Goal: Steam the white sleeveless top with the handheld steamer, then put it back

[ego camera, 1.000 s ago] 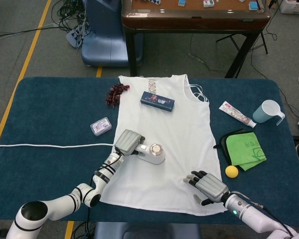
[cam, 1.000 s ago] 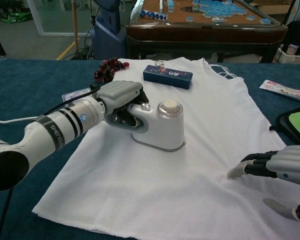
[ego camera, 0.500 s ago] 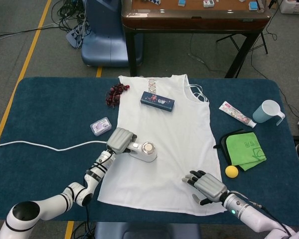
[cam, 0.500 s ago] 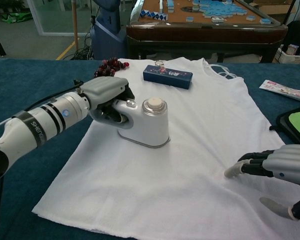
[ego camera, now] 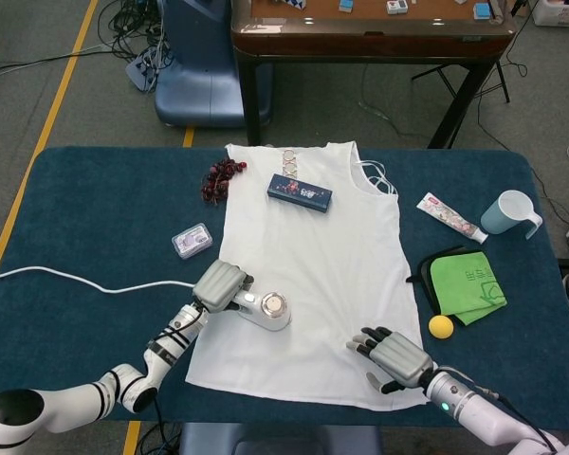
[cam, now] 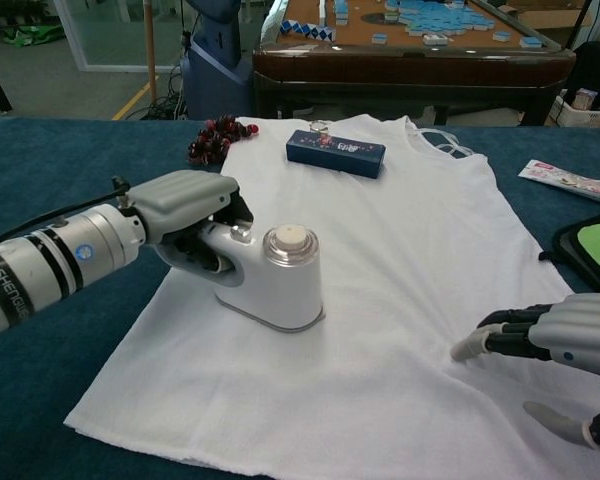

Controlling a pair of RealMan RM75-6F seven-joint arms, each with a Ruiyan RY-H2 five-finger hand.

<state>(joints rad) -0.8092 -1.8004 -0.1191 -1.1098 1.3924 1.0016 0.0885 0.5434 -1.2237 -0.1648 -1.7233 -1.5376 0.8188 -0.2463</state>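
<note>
The white sleeveless top lies flat on the blue table, neck at the far side. My left hand grips the handle of the white handheld steamer, whose base rests on the top's left lower part. Its white cord trails off left. My right hand rests on the top's lower right corner, fingers spread and holding nothing.
A dark blue box lies on the top near the neck. Red beads, a small clear case, a tube, a blue cup, a green cloth on a black pouch and a yellow ball surround it.
My left hand has drawn the steamer toward the near left across the top. The cord has slackened into a curve. My right hand has stayed in place.
</note>
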